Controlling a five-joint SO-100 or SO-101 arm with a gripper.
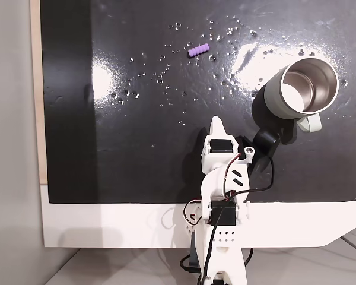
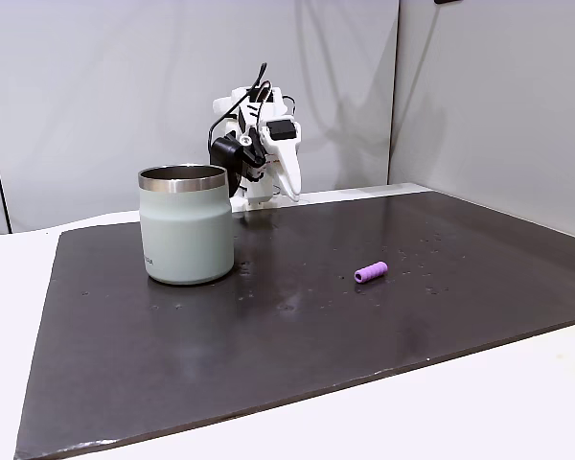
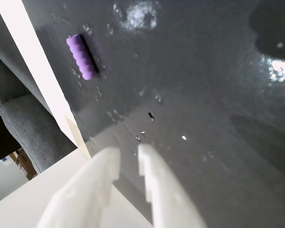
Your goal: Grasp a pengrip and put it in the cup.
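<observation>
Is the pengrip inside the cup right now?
No, the purple pengrip lies on the dark mat, apart from the cup.

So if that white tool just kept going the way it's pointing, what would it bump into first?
Most likely the bare black mat. In the wrist view the tool points down at open mat, with the purple pengrip off to the upper left of its line. The cup sits well aside. Depth is hard to judge.
</observation>
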